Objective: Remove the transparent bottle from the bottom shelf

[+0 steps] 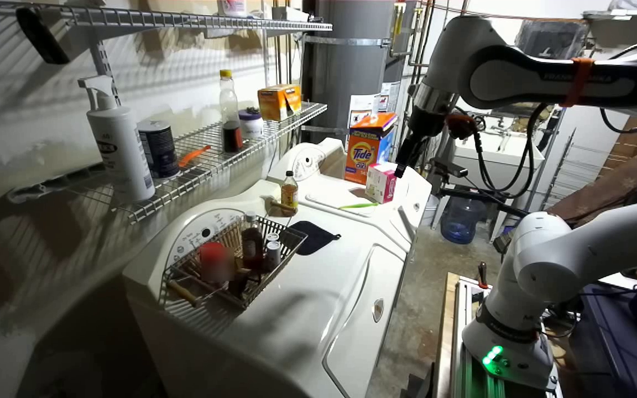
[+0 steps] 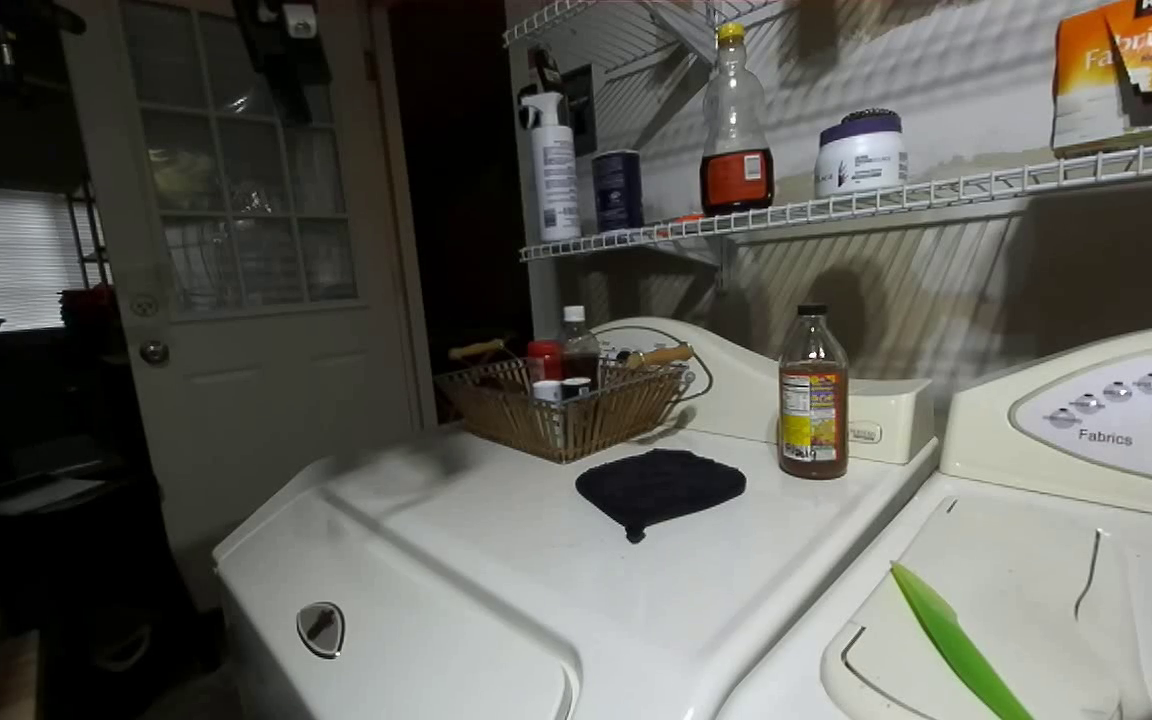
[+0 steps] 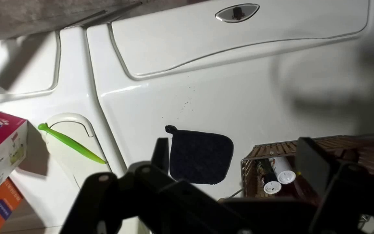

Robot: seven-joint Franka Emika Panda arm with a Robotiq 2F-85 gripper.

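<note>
The transparent bottle (image 1: 229,105) stands upright on the bottom shelf (image 1: 197,177). It has a yellow cap, a clear upper part and dark liquid below; it also shows in an exterior view (image 2: 736,120), as does the shelf's wire rail (image 2: 976,190). My gripper (image 1: 400,169) points down above the white machines, near the pink box and well away from the shelf. In the wrist view the gripper (image 3: 234,146) is open with nothing between its fingers. The bottle and shelf are out of the wrist view.
Beside the bottle stand a purple-lidded jar (image 1: 250,122), a dark can (image 1: 158,149), a white spray bottle (image 1: 119,146) and an orange box (image 1: 280,102). An upper shelf (image 1: 186,19) hangs above. Below are a basket (image 2: 576,415), an amber bottle (image 2: 813,420) and a dark pad (image 3: 201,157).
</note>
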